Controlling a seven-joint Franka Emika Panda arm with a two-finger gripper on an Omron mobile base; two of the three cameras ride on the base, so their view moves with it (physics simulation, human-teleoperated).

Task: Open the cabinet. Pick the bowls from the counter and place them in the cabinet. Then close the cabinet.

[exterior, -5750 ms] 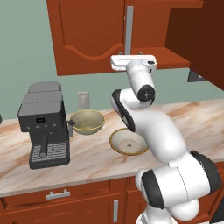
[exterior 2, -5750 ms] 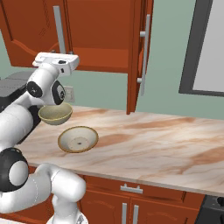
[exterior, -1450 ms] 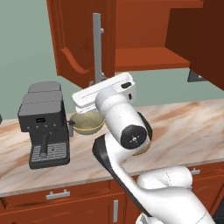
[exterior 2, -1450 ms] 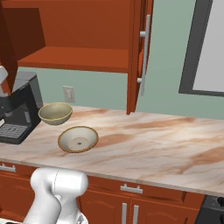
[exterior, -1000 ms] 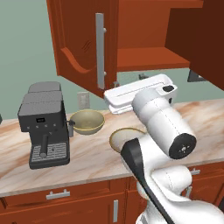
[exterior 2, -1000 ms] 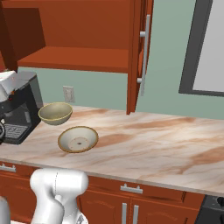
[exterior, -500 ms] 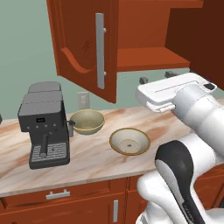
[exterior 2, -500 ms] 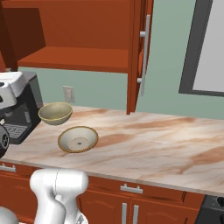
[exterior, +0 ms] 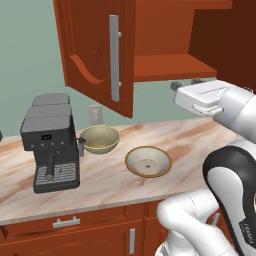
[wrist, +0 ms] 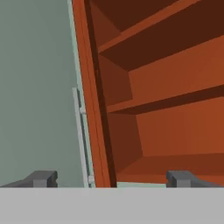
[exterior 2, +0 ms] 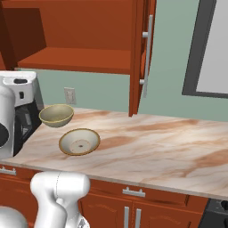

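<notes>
The cabinet (exterior: 170, 67) (exterior 2: 80, 58) stands with both doors swung open and its shelf bare. On the counter (exterior: 190, 135) (exterior 2: 169, 147) sit two tan bowls. The deep bowl (exterior: 99, 138) (exterior 2: 56, 115) is next to the coffee machine. The shallow bowl (exterior: 148, 161) (exterior 2: 79, 141) lies in front of it. My gripper (exterior: 185, 83) (wrist: 110, 179) hangs open and holds nothing, just under the shelf's front edge, above and to the right of the bowls. The hand view looks at the left door's edge (wrist: 94, 109) and the open shelves.
A dark coffee machine (exterior: 50, 142) (exterior 2: 24, 120) stands on the counter's left end. A wall outlet (exterior: 93, 114) (exterior 2: 69, 95) sits behind the bowls. The left door (exterior: 100, 45) juts out over the deep bowl. Drawers (exterior: 65, 222) run below. A dark-framed panel (exterior 2: 209, 49) is on the right wall.
My hand has swung rightward across the left base view, away from the left door's handle to under the shelf. The left door has swung wider open; the right door and both bowls have stayed put.
</notes>
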